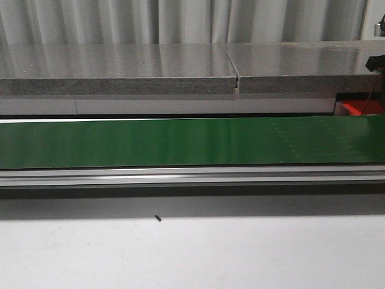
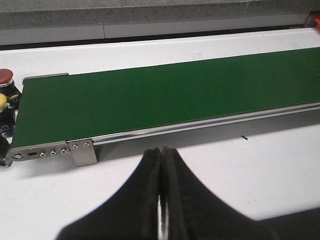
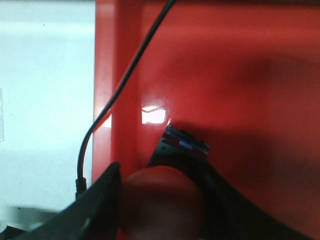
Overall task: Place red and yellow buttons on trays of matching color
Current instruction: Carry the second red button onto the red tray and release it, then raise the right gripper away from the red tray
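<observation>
Red button held over the red tray

Right gripper (image 3: 155,210) jaws clamp the red button (image 3: 160,200), low centre, above the red tray (image 3: 225,75). It looks rigid, light, with a smooth cap: grip its sides. Left gripper (image 2: 161,200) jaws are pressed together, empty.

In the front view only a bit of my right arm shows, at the right edge. My red tray (image 1: 360,107) is only a sliver behind the green belt (image 1: 180,142), cut by the right edge and partly hidden under the grey slab (image 1: 180,69).

From my left wrist, a red button (image 2: 5,76) and a yellow button (image 2: 2,101) at the belt's end are both sliced by the frame edge; what they sit on I cannot tell.

From my right wrist, the red button (image 3: 162,205) between my right gripper (image 3: 160,200) fingers is blurred and cut off below, and its black base (image 3: 182,145) is half hidden. The black cable (image 3: 120,90) runs out of frame.
</observation>
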Available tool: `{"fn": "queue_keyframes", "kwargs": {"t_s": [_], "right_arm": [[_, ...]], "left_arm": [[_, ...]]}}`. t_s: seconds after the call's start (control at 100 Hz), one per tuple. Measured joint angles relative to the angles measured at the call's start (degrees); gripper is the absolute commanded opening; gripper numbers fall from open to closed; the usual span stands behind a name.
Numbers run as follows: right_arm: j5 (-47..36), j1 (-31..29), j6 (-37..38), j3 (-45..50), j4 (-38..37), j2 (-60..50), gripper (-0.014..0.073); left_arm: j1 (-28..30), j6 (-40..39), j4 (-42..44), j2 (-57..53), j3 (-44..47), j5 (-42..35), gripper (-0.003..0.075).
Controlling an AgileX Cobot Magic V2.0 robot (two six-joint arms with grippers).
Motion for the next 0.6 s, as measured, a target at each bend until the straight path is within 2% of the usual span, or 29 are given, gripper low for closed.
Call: {"fn": "queue_keyframes", "kwargs": {"t_s": [0.08,0.23,0.3,0.43,0.6], "right_arm": [[-0.1,0.0,0.0,0.0,0.0,0.2,0.0241],[-0.4,0.0,0.0,0.0,0.0,0.3,0.0560],[-0.5,0.0,0.0,0.0,0.0,0.3,0.0638],[-0.6,0.0,0.0,0.0,0.0,0.3,0.0618],[-0.3,0.0,0.0,0.0,0.1,-2.2,0.0536]], "left_arm": [[0.0,0.0,0.0,0.0,0.0,0.0,-0.0020],[0.0,0.0,0.0,0.0,0.0,0.0,-0.0020],[0.0,0.0,0.0,0.0,0.0,0.0,-0.0020],[0.0,0.0,0.0,0.0,0.0,0.0,-0.0020],[0.0,0.0,0.0,0.0,0.0,0.0,-0.0020]]}}
